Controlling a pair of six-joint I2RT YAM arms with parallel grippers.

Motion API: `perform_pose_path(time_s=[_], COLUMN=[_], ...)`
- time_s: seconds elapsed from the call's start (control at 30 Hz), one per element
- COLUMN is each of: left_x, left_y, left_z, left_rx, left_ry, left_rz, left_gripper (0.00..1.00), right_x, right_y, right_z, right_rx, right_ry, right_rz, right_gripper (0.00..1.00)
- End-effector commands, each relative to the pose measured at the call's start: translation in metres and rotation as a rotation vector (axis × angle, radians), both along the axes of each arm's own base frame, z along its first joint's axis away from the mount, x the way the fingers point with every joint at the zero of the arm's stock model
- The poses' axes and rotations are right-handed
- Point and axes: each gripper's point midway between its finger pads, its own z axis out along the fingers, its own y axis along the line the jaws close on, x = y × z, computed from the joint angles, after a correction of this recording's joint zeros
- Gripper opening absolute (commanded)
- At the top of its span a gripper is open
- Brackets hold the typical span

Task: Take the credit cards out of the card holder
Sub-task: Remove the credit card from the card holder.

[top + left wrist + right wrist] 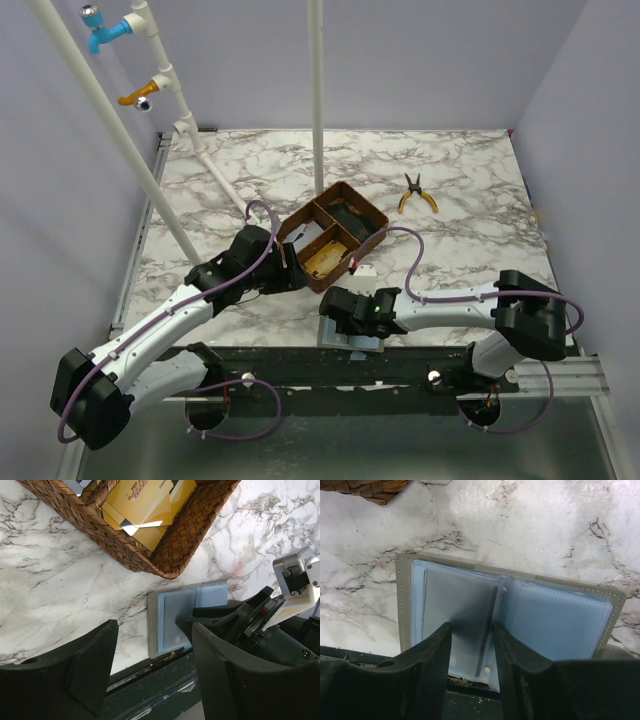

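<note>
The holder [560, 620] lies flat and open at the near edge of the table [480, 230], just in front of the tray [175, 545]. The right gripper [472, 627] is down over its blue-grey sleeves, fingers only a little apart, either side of a thin upright sleeve edge. The left gripper [152, 630] hangs above with its jaws spread wide, holding nothing. A few gold cards [145, 510] sit in the tray's near compartment. Can't tell if any are left in the sleeves.
</note>
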Motion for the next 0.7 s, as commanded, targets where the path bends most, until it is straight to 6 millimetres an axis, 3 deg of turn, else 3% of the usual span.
perform_pose_path(time_s=[0.0,0.27,0.5,0.67], left_x=[-0.003,-0.010,-0.017,-0.026], left_y=[0.001,-0.003,-0.010,-0.021], left_z=[-0.010,-0.023,-0.036,-0.048], left_rx=[0.008,-0.006,0.004,0.021], left_ry=[0.022,0.063,0.099,0.130], left_rz=[0.000,-0.022,-0.054,-0.093], left_gripper=[0.63,0.56,0.34,0.18], right_x=[-0.009,-0.009,-0.006,-0.004], right_y=[-0.016,-0.033,-0.039,-0.037], right_z=[-0.015,-0.028,-0.040,-0.044], right_rx=[-0.049,-0.013,0.046,0.120], right_ry=[0.028,0.053,0.092,0.104], right_rz=[-0.014,-0.044,-0.054,-0.048], right_gripper=[0.37,0.17,0.02,0.01])
